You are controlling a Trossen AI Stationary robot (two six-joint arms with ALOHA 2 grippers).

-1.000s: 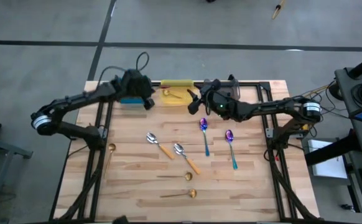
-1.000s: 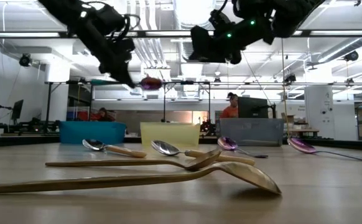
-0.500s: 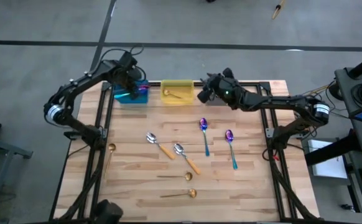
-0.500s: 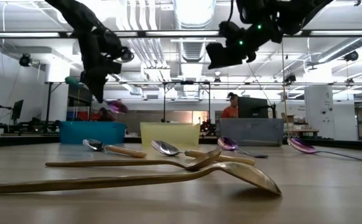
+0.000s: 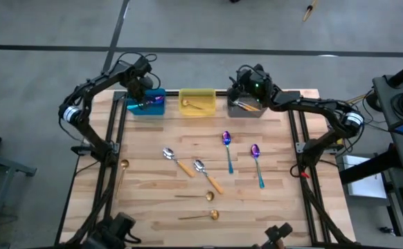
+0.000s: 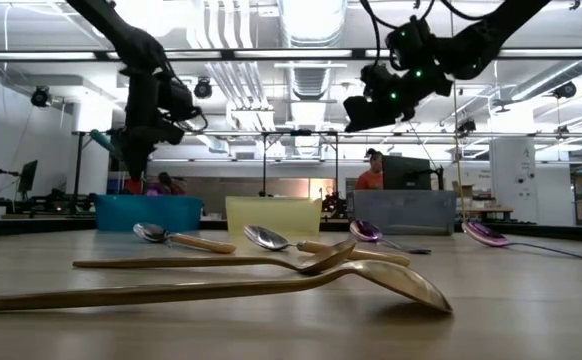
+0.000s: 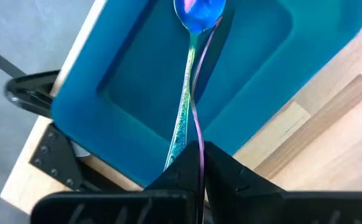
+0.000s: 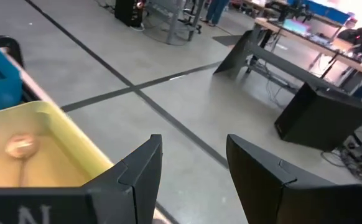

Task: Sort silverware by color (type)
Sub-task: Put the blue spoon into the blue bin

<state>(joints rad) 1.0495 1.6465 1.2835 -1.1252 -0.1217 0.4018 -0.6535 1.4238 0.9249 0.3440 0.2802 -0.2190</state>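
One iridescent purple-blue spoon [image 7: 190, 93], light, stiff, slick, hangs over far-left blue plastic bin [image 7: 94, 87]; left claw [image 7: 201, 163] pinches its thin handle end. Right claw [image 8: 193, 171] spread, empty.

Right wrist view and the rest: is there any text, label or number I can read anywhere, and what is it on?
"ON" or "N": pale raised letters on the right hand's dark housing, cut off at the edge of the right wrist view; the whole word cannot be read.
Blue bin, yellow bin, gray bin, spoons: no markings visible.
Room background in the low view: any signs too small to read.
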